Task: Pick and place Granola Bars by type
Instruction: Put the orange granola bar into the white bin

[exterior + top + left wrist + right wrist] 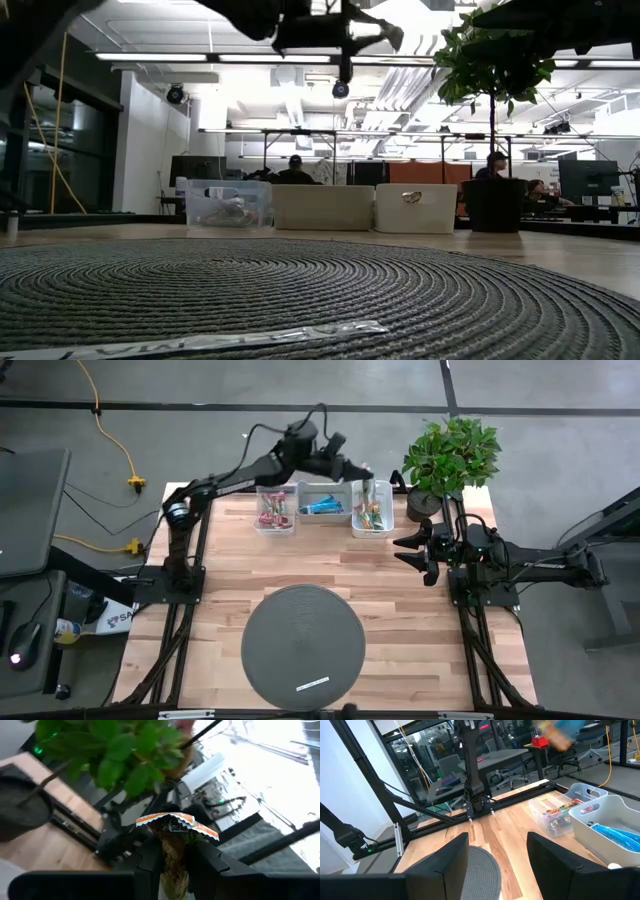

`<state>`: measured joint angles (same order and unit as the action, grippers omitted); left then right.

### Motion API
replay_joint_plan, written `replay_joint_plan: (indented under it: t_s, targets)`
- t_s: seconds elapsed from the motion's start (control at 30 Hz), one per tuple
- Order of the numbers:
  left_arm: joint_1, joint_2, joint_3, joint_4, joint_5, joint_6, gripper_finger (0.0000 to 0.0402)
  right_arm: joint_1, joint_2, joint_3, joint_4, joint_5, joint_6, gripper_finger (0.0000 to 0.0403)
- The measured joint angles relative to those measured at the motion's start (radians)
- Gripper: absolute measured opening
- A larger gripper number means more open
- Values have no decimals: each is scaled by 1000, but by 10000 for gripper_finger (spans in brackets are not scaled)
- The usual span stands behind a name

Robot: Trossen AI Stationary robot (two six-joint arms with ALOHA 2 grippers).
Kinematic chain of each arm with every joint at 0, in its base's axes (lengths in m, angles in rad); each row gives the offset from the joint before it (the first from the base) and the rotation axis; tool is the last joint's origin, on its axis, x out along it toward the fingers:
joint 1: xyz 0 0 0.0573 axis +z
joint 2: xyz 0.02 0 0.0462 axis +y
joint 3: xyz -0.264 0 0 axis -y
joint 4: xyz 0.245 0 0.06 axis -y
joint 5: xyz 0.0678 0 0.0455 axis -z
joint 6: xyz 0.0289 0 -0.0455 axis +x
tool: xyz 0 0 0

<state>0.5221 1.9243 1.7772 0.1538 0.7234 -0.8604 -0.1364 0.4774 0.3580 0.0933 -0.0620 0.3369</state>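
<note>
Lower part of orange-edged granola bar (176,831) hidden between clamped fingers of left gripper (366,472) over right bin (371,527) holding mixed bars, middle bin (322,517) with blue bars, left bin (275,524) with red-pink bars, right gripper (414,550) parked beside bins, jaws apart.

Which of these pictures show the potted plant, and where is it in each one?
High view: potted plant at the table's far right corner, right of the three bins.
Low view: plant at right, right of the same bins.
Left wrist view: blurred leaves beyond the held bar.
Right wrist view: not in it.
Shared landmark: the bins.
</note>
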Motion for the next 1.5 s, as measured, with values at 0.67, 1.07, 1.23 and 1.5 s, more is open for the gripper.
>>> replay_joint_plan:
  t_s: [0.67, 1.07, 1.23, 1.5]
  targets:
    - [7, 299, 371, -550, -353, 102, 73, 0, 0, 0, 0, 2, -1, 186]
    - [-41, 383, 371, -570, -637, 101, 73, 0, 0, 0, 0, 3, -2, 186]
    - [-79, 400, 373, -544, -725, 107, 73, 0, 0, 0, 0, 3, 0, 186]
    - [-111, 423, 370, -583, -781, 132, 73, 0, 0, 0, 0, 3, -2, 186]
